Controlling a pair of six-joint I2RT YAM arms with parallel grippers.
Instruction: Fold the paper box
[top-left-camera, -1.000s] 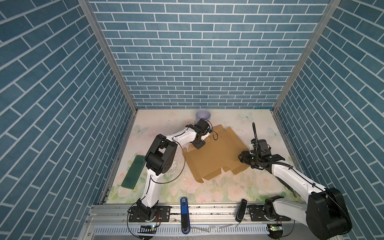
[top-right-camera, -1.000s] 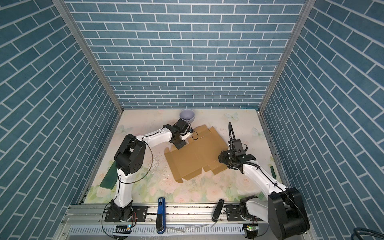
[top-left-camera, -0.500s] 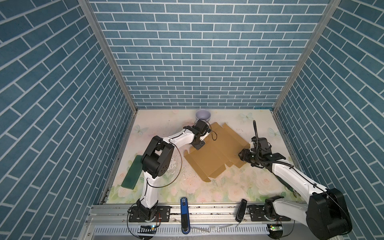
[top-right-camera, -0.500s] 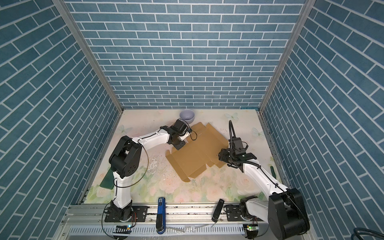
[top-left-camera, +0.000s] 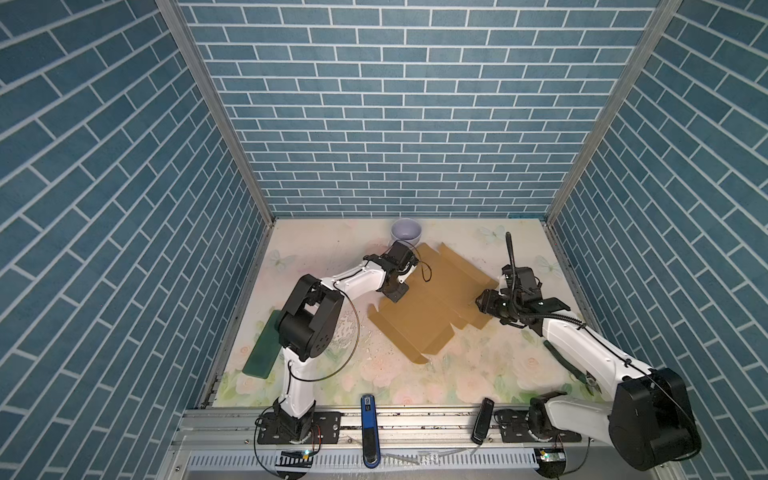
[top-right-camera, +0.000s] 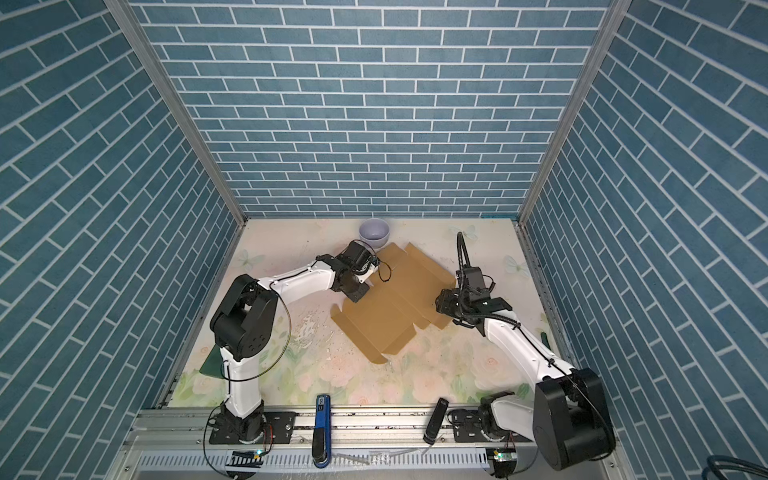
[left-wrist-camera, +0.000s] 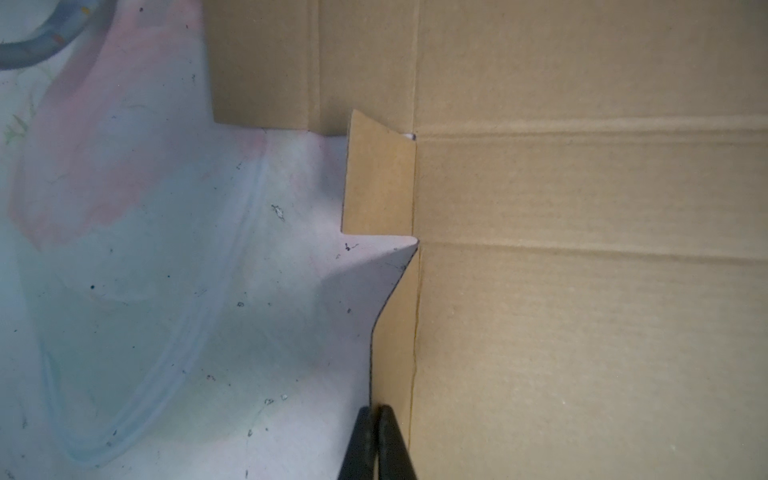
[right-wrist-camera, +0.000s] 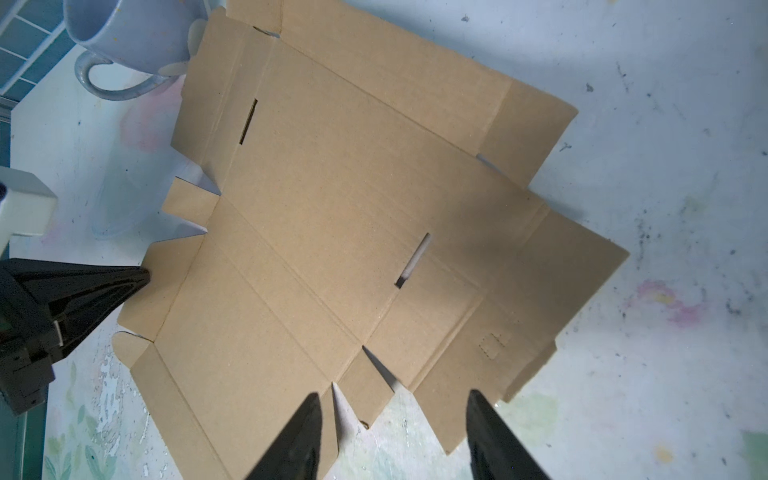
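The flowery tabletop (top-left-camera: 374, 374) has the paper box (top-left-camera: 432, 307) lying open and flat in its middle, turned at a slant. A dark green board (top-left-camera: 262, 353) lies at the left edge, well apart from the box. A pale mug (top-left-camera: 406, 232) stands at the back, just beside a box corner. The left end effector (left-wrist-camera: 376, 409) is pressed together, pinching the edge of a side flap. The right end effector (right-wrist-camera: 395, 397) is spread wide over the box's right edge, holding nothing.
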